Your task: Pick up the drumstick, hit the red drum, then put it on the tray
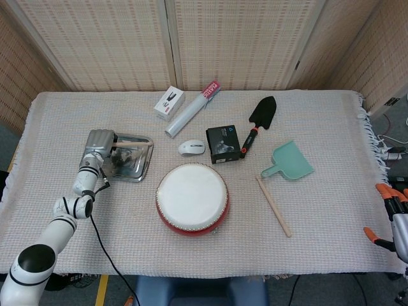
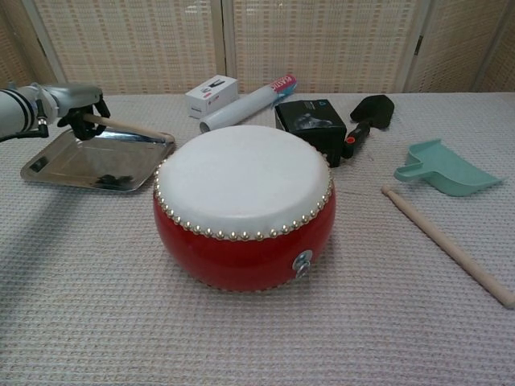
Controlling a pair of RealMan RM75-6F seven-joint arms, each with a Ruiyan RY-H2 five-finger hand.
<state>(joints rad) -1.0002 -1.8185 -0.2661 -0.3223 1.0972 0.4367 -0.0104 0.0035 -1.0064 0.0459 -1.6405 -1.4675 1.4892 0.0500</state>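
Note:
My left hand [image 1: 101, 144] [image 2: 71, 108] hovers over the far left corner of the metal tray [image 1: 132, 168] [image 2: 76, 165] and grips a wooden drumstick [image 1: 135, 144] [image 2: 129, 129]. The stick slants down to the right, with its tip at the tray's far right rim. The red drum [image 1: 192, 197] [image 2: 243, 201], with a white skin, stands right of the tray. A second drumstick [image 1: 274, 206] [image 2: 447, 246] lies on the cloth right of the drum. My right hand [image 1: 394, 220] shows only at the right edge of the head view, holding nothing, fingers apart.
Behind the drum lie a white mouse [image 1: 191, 148], a black box [image 1: 223, 143] [image 2: 312, 121], a black trowel [image 1: 261, 116] [image 2: 368, 114], a white roll [image 1: 190, 110] [image 2: 245, 106] and a small white box [image 1: 169, 102] [image 2: 211, 94]. A teal scoop [image 1: 290, 161] [image 2: 445, 167] sits at the right.

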